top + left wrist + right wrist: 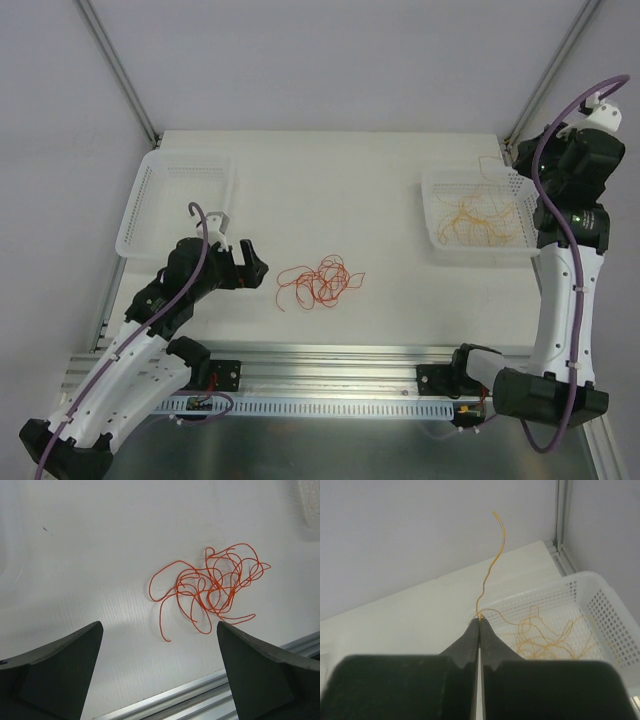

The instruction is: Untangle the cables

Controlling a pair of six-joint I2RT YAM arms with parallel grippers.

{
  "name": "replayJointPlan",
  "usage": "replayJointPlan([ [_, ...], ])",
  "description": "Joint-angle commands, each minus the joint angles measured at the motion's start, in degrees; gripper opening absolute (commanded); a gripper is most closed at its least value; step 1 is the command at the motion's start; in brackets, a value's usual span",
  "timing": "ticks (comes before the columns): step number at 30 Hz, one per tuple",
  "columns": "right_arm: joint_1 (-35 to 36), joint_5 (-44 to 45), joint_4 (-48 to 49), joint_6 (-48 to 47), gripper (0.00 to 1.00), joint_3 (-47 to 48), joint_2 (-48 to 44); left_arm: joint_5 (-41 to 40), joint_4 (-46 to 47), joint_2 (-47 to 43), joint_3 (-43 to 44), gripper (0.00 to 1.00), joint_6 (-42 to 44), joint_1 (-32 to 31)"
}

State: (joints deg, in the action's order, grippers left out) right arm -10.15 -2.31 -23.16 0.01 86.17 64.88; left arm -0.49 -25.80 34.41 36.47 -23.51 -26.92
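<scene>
Top view: a white table [330,190] is bounded by grey walls, with an aluminium rail [330,360] along the near edge. A red-orange cable tangle [320,283] is seen lying loose on the table near the middle front, touched by nothing. An empty-looking white mesh basket [180,195] is placed at the far left. A second white basket [436,190] is placed at the far right, with yellow-orange cables [478,222] heaped inside. The left gripper [250,265] is held low, just left of the tangle and apart from it. The right gripper [518,157] is raised by the far right corner of the second basket; its jaws cannot be made out here.

Left wrist view: the left gripper [159,625] is spread wide, with nothing held between the dark fingers [60,670]. The red-orange cable tangle [215,587] is seen ahead of them on the table, curly loops overlapping, one loose end trailing toward the gap. The rail [200,700] is seen at the bottom.

Right wrist view: the right gripper [480,622] is pinched fully together on a single yellow-orange strand [487,575], which is seen rising above the fingertips and curving at its free end. The second basket [600,605] is seen below and to the right, with the yellow-orange cables [545,640] loosely coiled in it.
</scene>
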Motion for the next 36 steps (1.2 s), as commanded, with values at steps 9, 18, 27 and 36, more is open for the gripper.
replayJointPlan([
  [9, -6.4, -5.1, 4.3, 5.5, 0.01, -17.3, -0.9, 0.4, 0.2, 1.7, -1.4, 0.99, 1.0, 0.3],
  [18, -12.5, -12.6, -4.4, 11.9, 0.01, -15.7, 19.6, 4.9, 0.1, 1.2, -3.2, 0.99, -0.7, 0.3],
  [27, -12.4, -17.4, -9.1, 10.2, 0.49, -10.1, 26.4, 10.0, 0.2, 2.9, -3.9, 0.99, -2.0, 0.4],
  [36, -5.0, -10.4, -18.8, 5.4, 0.93, -7.0, 12.0, 12.3, 0.4, 10.0, -0.8, 0.99, -1.9, 0.3],
])
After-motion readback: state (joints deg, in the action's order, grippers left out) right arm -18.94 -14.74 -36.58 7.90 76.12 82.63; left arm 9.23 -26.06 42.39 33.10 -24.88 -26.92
